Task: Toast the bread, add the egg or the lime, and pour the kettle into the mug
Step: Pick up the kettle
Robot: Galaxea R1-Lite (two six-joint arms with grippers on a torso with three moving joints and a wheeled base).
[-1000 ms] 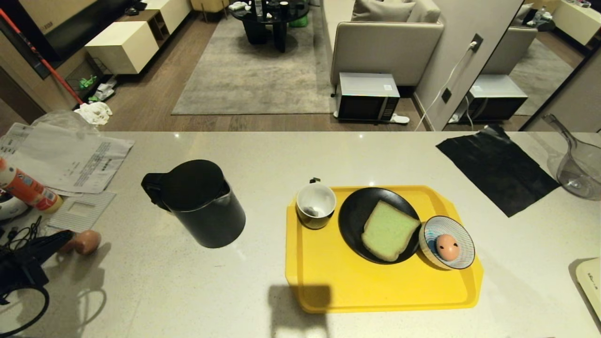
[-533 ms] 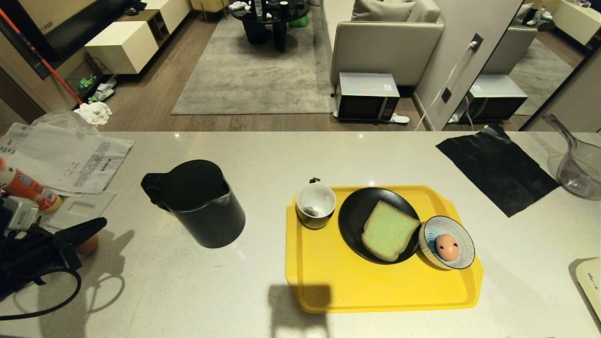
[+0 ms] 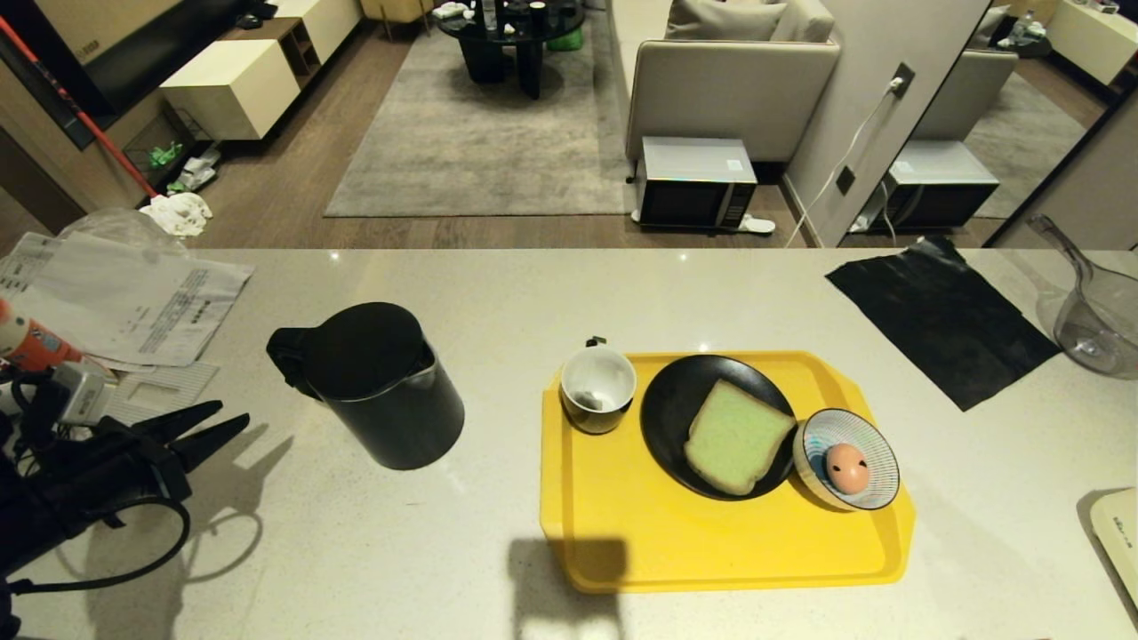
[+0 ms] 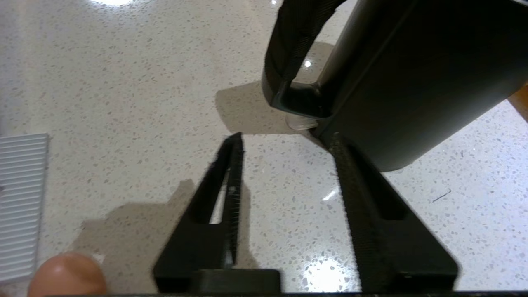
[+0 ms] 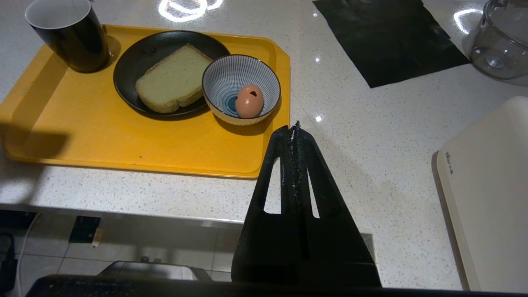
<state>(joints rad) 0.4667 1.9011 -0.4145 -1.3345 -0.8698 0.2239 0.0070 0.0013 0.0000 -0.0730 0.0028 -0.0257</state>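
Left hand [image 3: 227, 422], fingers apart, nears one kettle [image 3: 378, 382]; tray [image 3: 622, 524] carries one mug [image 3: 598, 388], one bread [image 3: 736, 436], one egg [image 3: 846, 468].

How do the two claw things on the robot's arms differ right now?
The left gripper has its fingers spread apart, while the right gripper has its fingers pressed together. The left gripper points at the handle of the kettle; the right gripper hangs by the counter's near edge, beside the yellow tray, aimed at nothing in particular. Both are black, with tapered, triangular fingers, and neither holds anything.
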